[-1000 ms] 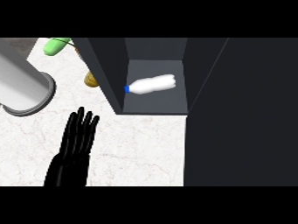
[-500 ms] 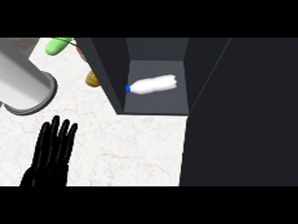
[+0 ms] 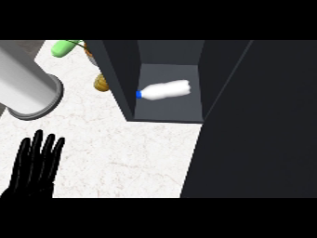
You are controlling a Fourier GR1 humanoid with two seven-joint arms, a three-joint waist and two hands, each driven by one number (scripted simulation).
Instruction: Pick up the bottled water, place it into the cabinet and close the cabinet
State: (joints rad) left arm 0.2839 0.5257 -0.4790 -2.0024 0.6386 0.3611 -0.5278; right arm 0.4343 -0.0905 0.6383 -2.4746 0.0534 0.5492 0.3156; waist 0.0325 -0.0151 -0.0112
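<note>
A white water bottle [image 3: 166, 90] with a blue cap lies on its side on the shelf inside the dark cabinet [image 3: 168, 109], cap pointing left. The cabinet's dark door [image 3: 270, 125] stands open and fills the right side of the view. My left hand [image 3: 36, 167] shows at the lower left over the marble counter, fingers straight and open, holding nothing, well apart from the cabinet. My right hand does not show anywhere.
A large grey cylinder [image 3: 16, 83] stands at the upper left on the counter. A green object [image 3: 66, 47] lies near the top edge, and a brown object [image 3: 102, 83] sits beside the cabinet's left wall. White marble counter [image 3: 120, 153] lies in front of the cabinet.
My left hand has drawn back down and to the left, away from the cabinet. The bottle has not moved, but the door has swung a little to the left.
</note>
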